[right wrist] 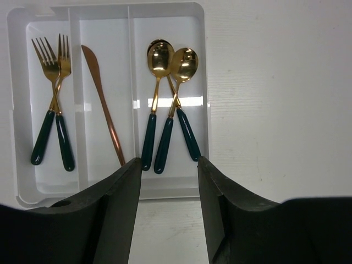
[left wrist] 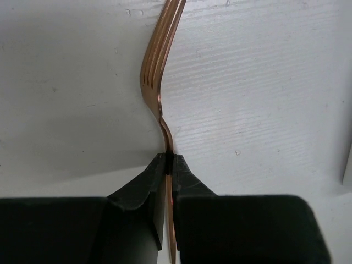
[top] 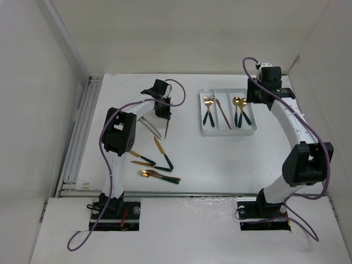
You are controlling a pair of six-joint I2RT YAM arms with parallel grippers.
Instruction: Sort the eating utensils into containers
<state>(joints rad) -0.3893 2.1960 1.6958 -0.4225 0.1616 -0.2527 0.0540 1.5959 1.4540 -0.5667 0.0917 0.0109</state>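
My left gripper [top: 164, 114] is shut on an all-copper fork [top: 166, 127], which hangs nearly level just above the table, left of the white tray [top: 201, 122]. In the left wrist view the fork [left wrist: 157, 71] stands edge-on, pinched at its neck between the fingertips [left wrist: 169, 160]. The tray's left compartment holds two forks [right wrist: 52, 99], the middle one a copper knife [right wrist: 102, 99] and the right one three spoons [right wrist: 165, 93], most with dark green handles. My right gripper [right wrist: 168, 176] is open and empty, hovering beyond the tray's far right corner [top: 253, 98].
Several loose utensils lie at the front left: two silver pieces [top: 149, 126], three gold knives with dark handles [top: 163, 154], and forks [top: 159, 176]. The left arm's elbow [top: 120, 132] hangs beside them. White walls enclose the table.
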